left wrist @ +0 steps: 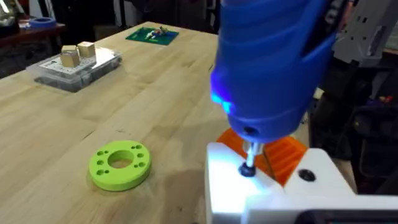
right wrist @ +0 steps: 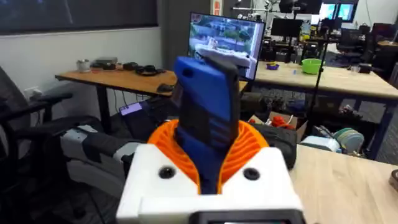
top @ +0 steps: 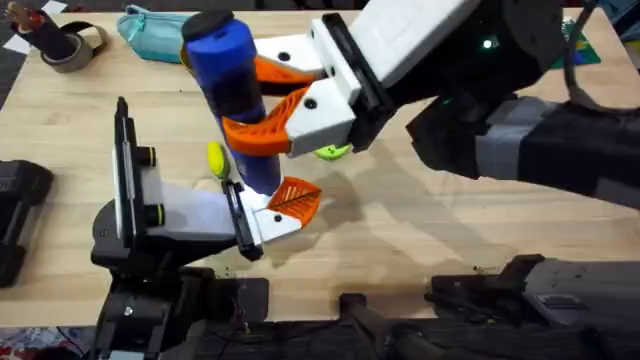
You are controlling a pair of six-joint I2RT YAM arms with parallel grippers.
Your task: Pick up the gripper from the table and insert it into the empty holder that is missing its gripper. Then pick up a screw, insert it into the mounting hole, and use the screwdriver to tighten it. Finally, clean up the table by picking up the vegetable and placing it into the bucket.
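Right gripper (top: 262, 105) looms closest, jaws clamped on blue screwdriver (top: 232, 75), tip seated in screw (left wrist: 247, 169) on white mount. Left gripper jaw state: cannot tell. Keep driver vertical, press lightly. Vegetable (top: 216, 158) waits beside it.

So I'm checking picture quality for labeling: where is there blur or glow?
Overhead: the right arm looms large and soft. Left wrist: the screwdriver is blurred, a blue light glowing near its tip. Right wrist: the right pincer is soft.
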